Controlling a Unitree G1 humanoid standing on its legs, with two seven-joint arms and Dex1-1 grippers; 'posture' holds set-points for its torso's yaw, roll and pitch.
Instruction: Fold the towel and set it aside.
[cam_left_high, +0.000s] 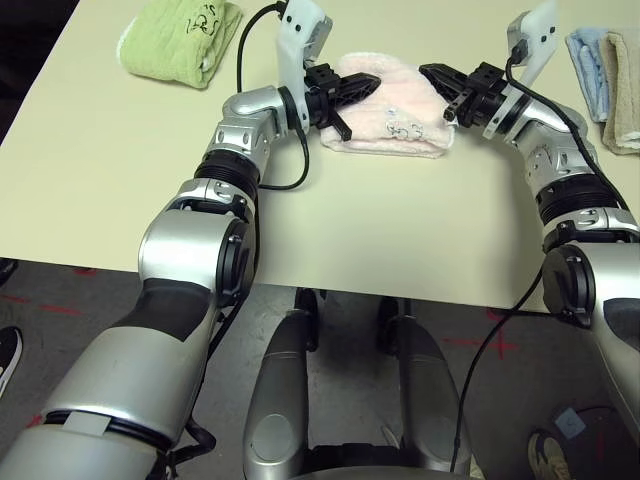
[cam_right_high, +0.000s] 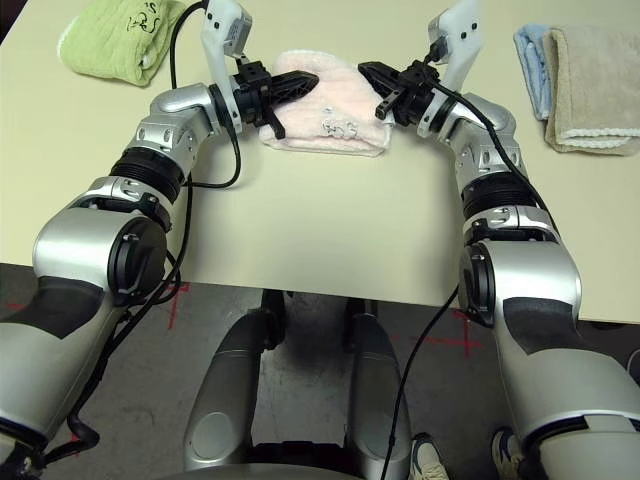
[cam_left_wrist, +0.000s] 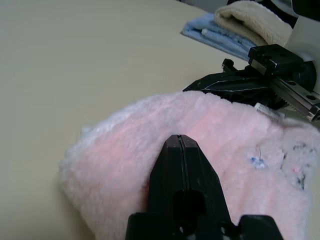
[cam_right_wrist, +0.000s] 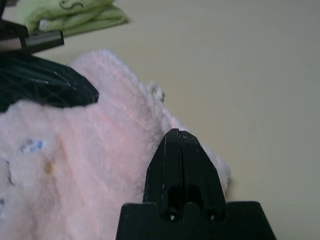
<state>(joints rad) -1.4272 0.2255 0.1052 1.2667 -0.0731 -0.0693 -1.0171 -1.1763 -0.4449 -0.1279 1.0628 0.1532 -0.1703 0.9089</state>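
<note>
Overall bench (cam_left_high: 161, 185): pale cream, above grey floor (cam_left_high: 345, 400)
Pink towel (cam_left_high: 385, 130): folded, between 2 hands
Left hand (cam_left_high: 362, 105): fingers together
Right hand (cam_left_high: 437, 88): fingers together

The left gripper (cam_left_wrist: 183, 137) is covering part of the pink towel (cam_left_high: 395, 110) — its embroidery is showing too small to read. 3 other towels are running past picture edges: the green towel (cam_right_wrist: 75, 15), the blue towel (cam_left_high: 588, 70) and the beige towel (cam_left_high: 622, 90) — the beige partly hiding the blue.

Black markings (too small to read) stand on the green towel (cam_left_high: 181, 45).
</note>
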